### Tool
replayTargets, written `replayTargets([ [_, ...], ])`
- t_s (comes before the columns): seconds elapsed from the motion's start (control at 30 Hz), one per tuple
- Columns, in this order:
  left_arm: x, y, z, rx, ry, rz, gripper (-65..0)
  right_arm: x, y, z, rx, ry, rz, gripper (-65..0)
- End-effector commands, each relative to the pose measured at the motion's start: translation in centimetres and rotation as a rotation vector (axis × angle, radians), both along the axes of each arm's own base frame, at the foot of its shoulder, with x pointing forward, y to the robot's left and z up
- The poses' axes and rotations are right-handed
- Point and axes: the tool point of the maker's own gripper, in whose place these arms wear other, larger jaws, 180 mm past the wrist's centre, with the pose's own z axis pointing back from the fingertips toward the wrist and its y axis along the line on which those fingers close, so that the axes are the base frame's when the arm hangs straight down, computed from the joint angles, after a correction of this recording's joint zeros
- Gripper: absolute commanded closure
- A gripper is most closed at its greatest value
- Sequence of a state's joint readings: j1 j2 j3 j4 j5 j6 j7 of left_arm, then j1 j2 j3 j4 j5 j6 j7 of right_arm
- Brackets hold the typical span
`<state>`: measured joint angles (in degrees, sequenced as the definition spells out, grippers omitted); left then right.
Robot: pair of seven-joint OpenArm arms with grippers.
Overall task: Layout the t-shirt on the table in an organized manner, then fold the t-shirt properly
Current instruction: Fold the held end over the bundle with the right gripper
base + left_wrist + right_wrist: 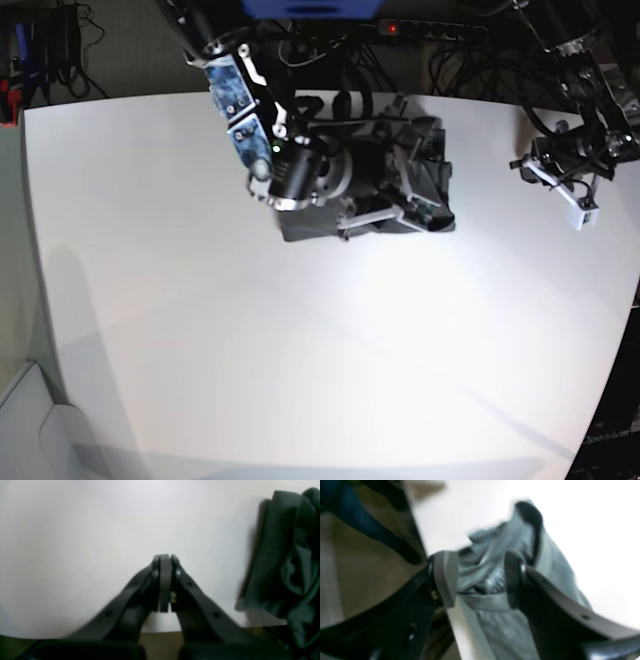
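right claw spread over t-shirt | left claw pressed together, empty | base: bunched heap

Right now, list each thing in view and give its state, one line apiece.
t-shirt: bunched in a wrinkled heap near the table's far edge, not laid out.
table: bears the heap.
right gripper: jaws apart above the cloth, empty.
left gripper: shut, empty, off to the heap's side.

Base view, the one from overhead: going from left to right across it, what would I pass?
Bare white table → right gripper, its arm reaching down over the crumpled dark t-shirt → more bare table → left gripper at the far right edge.
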<state>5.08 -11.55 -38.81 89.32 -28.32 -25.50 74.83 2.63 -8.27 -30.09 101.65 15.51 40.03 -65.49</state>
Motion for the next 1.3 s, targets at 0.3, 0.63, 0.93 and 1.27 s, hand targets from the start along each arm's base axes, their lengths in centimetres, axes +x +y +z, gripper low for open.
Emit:
replayTargets([
  [0.3,0.7,0.8,1.1,0.023,-0.037,-0.001,-0.4,2.5,-1.1,2.5,0.007,-0.12,-0.016,-18.0],
  [0.63,0.7,0.6,1.0,0.017,-0.032,-0.002,-0.4,1.5,0.1,-3.0,0.005,0.048,-0.001,-10.1],
  [0.93,0.7,0.4,1.1,0.015,-0.037,-0.005,-0.4,0.4,2.3,-6.2,0.06,0.175,-0.002,-10.1],
  [1.27,0.4,0.0,2.3,0.047,-0.067,-0.023,-0.4,0.6,4.4,-1.7,0.094,0.029,0.09,-10.1],
])
